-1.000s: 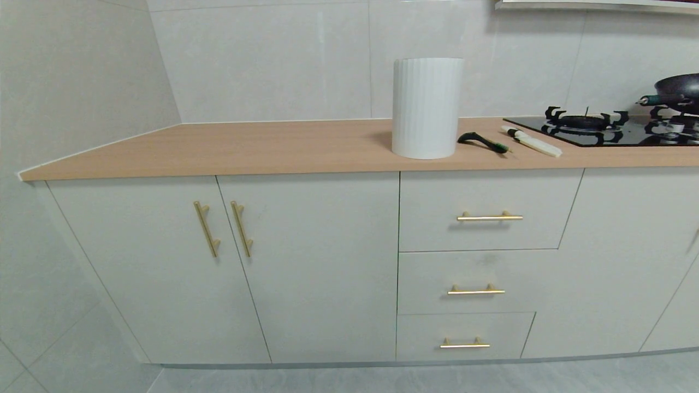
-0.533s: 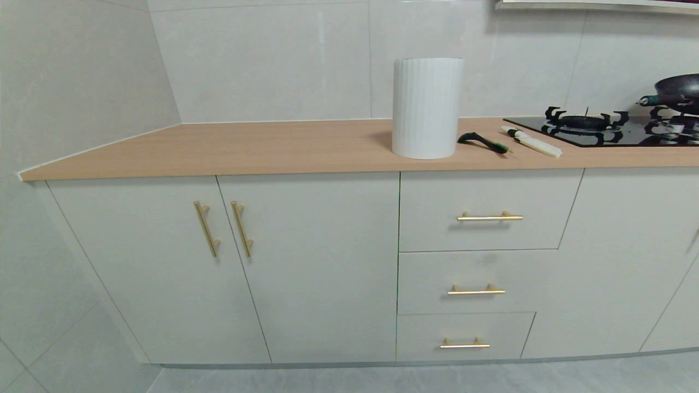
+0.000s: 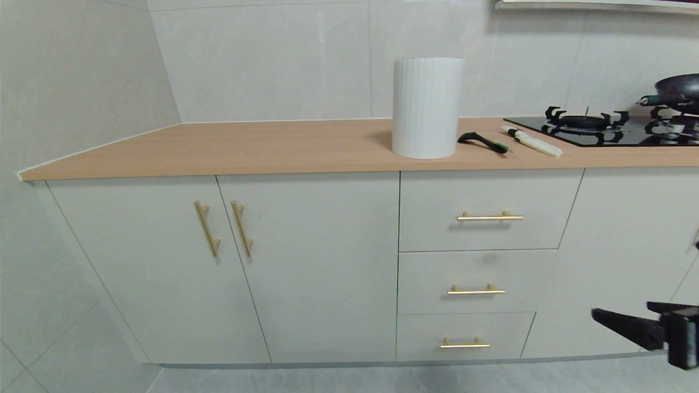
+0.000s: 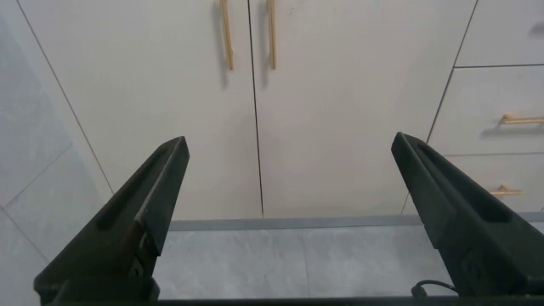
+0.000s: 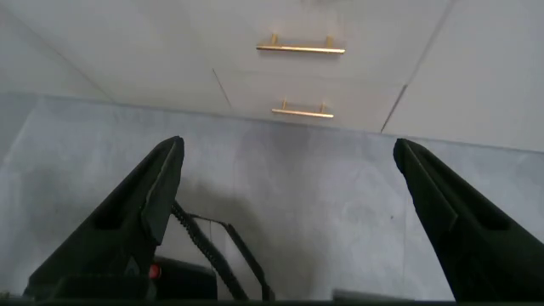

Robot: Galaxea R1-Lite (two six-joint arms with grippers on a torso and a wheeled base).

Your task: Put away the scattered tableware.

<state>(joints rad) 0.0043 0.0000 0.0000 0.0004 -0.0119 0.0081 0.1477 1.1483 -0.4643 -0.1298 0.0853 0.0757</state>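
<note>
Pale grey tiled walls (image 3: 262,60) meet in a corner behind the left end of the wooden bench (image 3: 246,147). Below it run white cabinet fronts: two doors (image 3: 136,284) with upright brass handles (image 3: 206,229) (side by side at the seam), then three stacked drawers (image 3: 480,191), each with a level brass bar (image 3: 490,218). A black hob (image 3: 600,136) sits in the bench's right end. The floor (image 3: 327,379) is grey tile.

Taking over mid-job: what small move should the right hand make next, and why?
Probably raise the right hand toward the countertop: it is open and low, level with the bottom drawer, while the black-handled tool and white utensil lie up there beside the white canister.
</note>
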